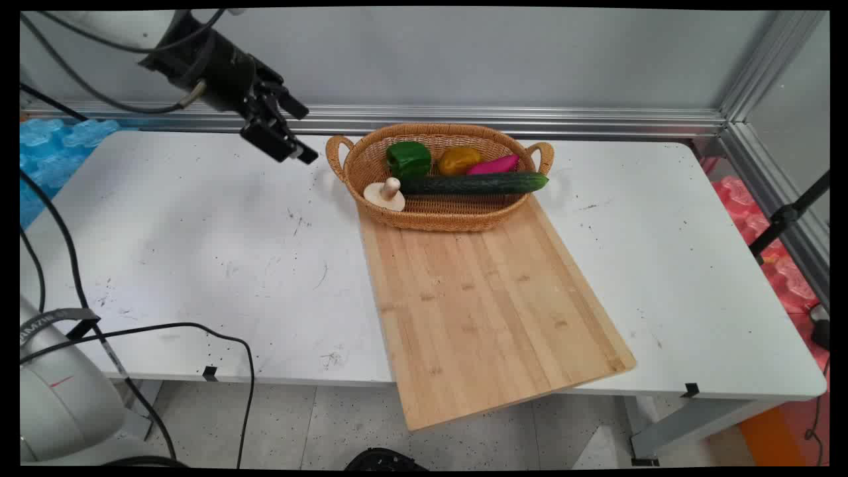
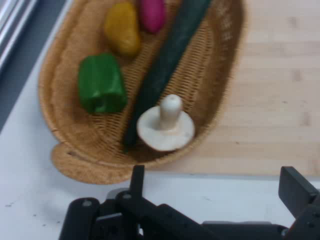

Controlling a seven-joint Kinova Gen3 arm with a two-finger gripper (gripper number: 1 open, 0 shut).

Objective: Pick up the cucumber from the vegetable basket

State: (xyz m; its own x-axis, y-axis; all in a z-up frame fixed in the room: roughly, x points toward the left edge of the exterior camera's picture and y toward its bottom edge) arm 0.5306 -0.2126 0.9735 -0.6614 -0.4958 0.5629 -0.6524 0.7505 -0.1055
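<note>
My gripper (image 1: 302, 132) hangs open and empty above the table, just left of a wicker basket (image 1: 430, 215). The basket rests on the far end of a wooden cutting board (image 1: 483, 305). Inside it lie a green pepper (image 1: 408, 159), a yellow pepper (image 1: 458, 159), a pink vegetable (image 1: 493, 165), a long cucumber (image 1: 474, 183) and a white mushroom (image 1: 385, 194), stem up. In the hand view the mushroom (image 2: 166, 130) sits closest, just beyond my fingers (image 2: 137, 182), with the cucumber (image 2: 167, 62), green pepper (image 2: 101, 83), yellow pepper (image 2: 122, 28) and pink vegetable (image 2: 152, 13) behind in the basket (image 2: 85, 165).
The cutting board overhangs the table's near edge (image 1: 265, 379). Black cables (image 1: 165, 328) trail over the table's front left. An aluminium rail (image 1: 530, 119) runs along the back wall. Blue packing (image 1: 46, 152) lies left, red packing (image 1: 762, 232) right.
</note>
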